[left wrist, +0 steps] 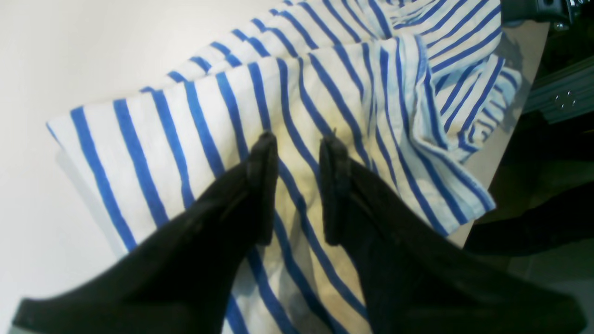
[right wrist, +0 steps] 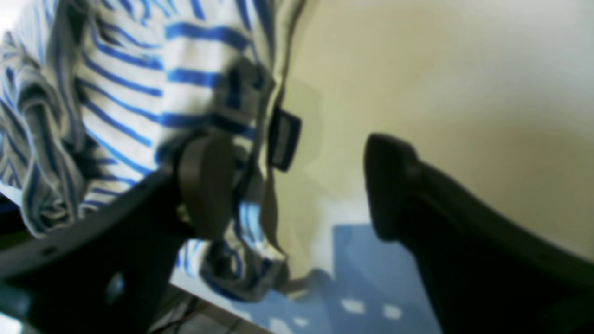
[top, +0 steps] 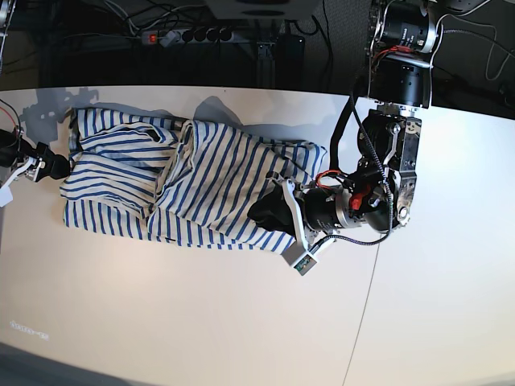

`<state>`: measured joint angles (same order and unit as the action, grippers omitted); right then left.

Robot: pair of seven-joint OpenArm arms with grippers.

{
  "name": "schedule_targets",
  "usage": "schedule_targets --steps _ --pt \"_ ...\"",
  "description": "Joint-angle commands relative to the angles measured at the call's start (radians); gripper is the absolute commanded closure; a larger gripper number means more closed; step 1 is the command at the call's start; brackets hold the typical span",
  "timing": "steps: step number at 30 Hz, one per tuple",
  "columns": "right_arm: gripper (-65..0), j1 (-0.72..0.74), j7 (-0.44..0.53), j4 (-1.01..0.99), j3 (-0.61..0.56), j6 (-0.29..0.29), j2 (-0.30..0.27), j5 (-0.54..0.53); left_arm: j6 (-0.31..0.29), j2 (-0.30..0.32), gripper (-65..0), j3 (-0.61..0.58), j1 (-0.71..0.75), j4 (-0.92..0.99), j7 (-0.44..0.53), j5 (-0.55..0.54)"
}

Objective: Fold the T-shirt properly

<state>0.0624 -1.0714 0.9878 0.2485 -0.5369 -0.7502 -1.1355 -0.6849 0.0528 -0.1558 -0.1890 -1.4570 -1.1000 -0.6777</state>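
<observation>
L wrist view: your left claw (left wrist: 299,139) hangs right over the soft white short-sleeved T-shirt with thin blue stripes (left wrist: 287,106), jaws parted w/ a narrow gap, tips well above the cloth, nothing pinched between them that you can see. So: released, not grasping. A folded edge runs off to the upper left of this view; a bunched part lies upper right, near the pale worktop's (left wrist: 55,55) edge.

R wrist view: blurry. Your right claw (right wrist: 297,185) stands wide apart. One finger hovers well above the shirt's rumpled edge, the other well clear over bare worktop; a small dark neck label (right wrist: 284,138) hangs btw them. Can't tell if any cloth is caught; it reads as let go.

Base view: shirt lies long-ways across the worktop, side to side in this view, partly folded and rumpled. Left claw is at the view's right end of that long axis, right claw at the opposite end, just beside the cloth. Next fold prob runs along that axis; left arm is better placed, already above the fabric.
</observation>
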Motion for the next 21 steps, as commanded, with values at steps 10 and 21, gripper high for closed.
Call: schedule_targets --steps 10,21 --pt "-44.4 0.006 -0.055 0.001 0.004 -0.066 0.080 -0.031 0.011 0.020 -19.0 0.001 -0.024 -0.014 0.019 0.005" --pt "-44.3 0.015 -0.137 0.007 0.007 -0.066 0.027 -0.122 0.011 0.050 -19.0 0.005 -0.024 -0.014 0.019 -0.003"
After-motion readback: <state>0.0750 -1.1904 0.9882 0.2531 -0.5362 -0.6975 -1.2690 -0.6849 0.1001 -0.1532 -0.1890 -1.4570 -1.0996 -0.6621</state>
